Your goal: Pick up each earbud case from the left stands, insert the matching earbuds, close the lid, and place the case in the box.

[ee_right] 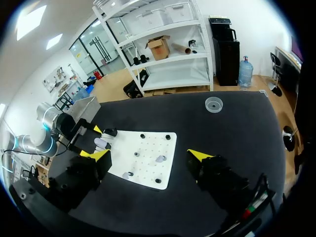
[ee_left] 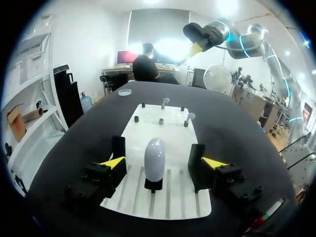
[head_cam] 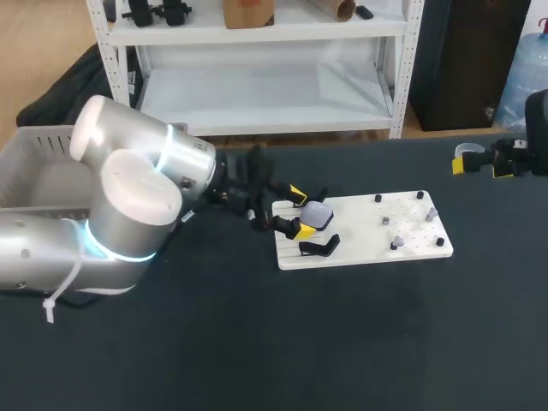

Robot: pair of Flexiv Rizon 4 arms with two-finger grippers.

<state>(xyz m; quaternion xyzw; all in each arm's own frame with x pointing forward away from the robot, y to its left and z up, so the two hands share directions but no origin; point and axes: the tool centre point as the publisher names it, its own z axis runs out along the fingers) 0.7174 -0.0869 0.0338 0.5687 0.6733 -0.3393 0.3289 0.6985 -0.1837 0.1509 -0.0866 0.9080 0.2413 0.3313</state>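
At the left end of the white rectangular board [head_cam: 360,229], your left gripper [head_cam: 300,213] is spread wide, with one yellow-tipped finger on each side of the pale lilac oval earbud case [ee_left: 154,159]. Clear gaps show on both sides, so it grips nothing. The case stands upright on a small black stand [ee_left: 153,184] on the board's grooved left part. A second black stand [head_cam: 318,248] sits just nearer on the board. On the board's right part, among short black pegs [head_cam: 378,199], you see two small pale earbuds [ee_left: 188,117]. Your right gripper [head_cam: 484,164] hangs at the table's far right, well apart from the board, fingers released and holding nothing. A clear round cup [ee_right: 213,104] rests on the black table [head_cam: 257,342] near it. The grey plastic box [head_cam: 34,167] stands at the far left, behind your left arm.
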